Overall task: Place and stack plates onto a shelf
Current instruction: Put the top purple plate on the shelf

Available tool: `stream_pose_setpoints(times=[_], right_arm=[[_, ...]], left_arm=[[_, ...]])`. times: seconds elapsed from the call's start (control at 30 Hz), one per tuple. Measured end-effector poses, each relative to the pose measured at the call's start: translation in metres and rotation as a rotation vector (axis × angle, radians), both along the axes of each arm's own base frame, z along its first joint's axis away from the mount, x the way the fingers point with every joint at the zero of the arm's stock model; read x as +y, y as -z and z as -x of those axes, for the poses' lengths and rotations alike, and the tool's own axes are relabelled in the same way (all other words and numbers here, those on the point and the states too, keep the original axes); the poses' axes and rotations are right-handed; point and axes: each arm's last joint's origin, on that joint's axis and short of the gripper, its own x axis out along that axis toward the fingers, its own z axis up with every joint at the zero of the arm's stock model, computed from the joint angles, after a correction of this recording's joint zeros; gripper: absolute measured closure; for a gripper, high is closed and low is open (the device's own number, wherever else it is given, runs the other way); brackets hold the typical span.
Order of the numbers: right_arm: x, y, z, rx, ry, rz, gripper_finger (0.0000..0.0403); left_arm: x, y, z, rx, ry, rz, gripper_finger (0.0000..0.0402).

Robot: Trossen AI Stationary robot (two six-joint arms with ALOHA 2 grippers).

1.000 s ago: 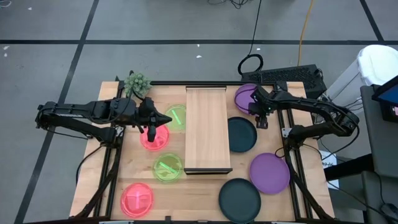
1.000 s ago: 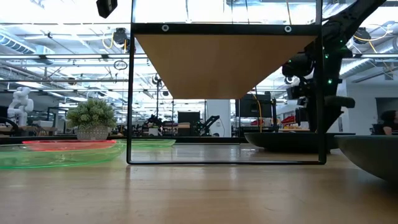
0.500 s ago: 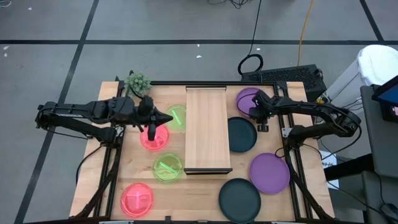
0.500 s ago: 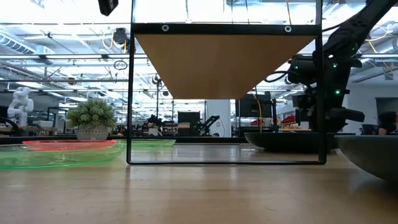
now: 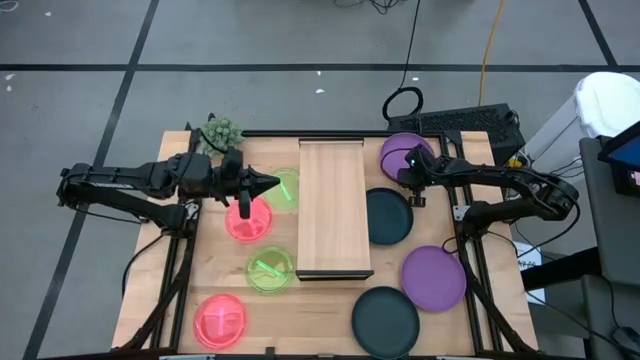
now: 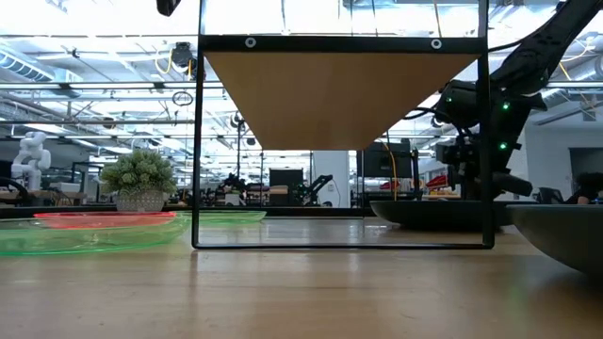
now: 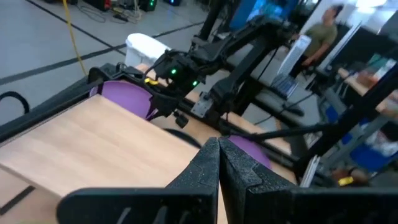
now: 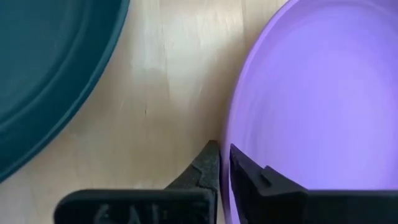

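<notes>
Right fingers pinched on the rim of the far purple plate (image 8: 323, 93)

Right gripper (image 5: 409, 180) down at the counter's (image 5: 230, 285) far right corner, fingers (image 8: 205, 168) closed across the near edge of the purple plate, one outside the rim and one on the dish side. Left gripper (image 5: 268, 183) hanging above the pink plate (image 5: 245, 220) and green plate (image 5: 283, 188), just beside the shelf (image 5: 332, 205), fingers pressed shut and holding nothing. Shelf bare, no plate on it yet. Other plates spread flat on the counter either side of the shelf, a teal plate (image 8: 43, 68) just beside the held one. Probably light, stiff plastic, smooth and apt to slip or tip in an edge pinch; best taken at the raised rim, kept level.
</notes>
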Motion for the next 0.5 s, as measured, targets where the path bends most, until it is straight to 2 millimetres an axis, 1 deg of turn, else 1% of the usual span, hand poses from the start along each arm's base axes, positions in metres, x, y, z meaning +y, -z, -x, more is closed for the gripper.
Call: stream_pose_setpoints(times=[0.13, 0.27, 0.4, 0.5], right_arm=[[0.002, -0.004, 0.000, -0.022, -0.001, 0.006, 0.0399], [0.008, -0.015, 0.001, -0.071, -0.004, 0.029, 0.0402], [0.016, -0.026, 0.003, -0.134, 0.026, 0.026, 0.0402], [0.023, -0.033, 0.005, -0.158, 0.011, 0.032, 0.0402]], left_arm=[[0.000, -0.002, 0.000, -0.028, -0.005, 0.023, 0.0398], [0.000, -0.002, 0.000, -0.027, -0.010, 0.027, 0.0398], [0.000, -0.002, 0.000, -0.027, -0.010, 0.027, 0.0398], [0.000, -0.002, 0.000, -0.027, -0.011, 0.027, 0.0398]])
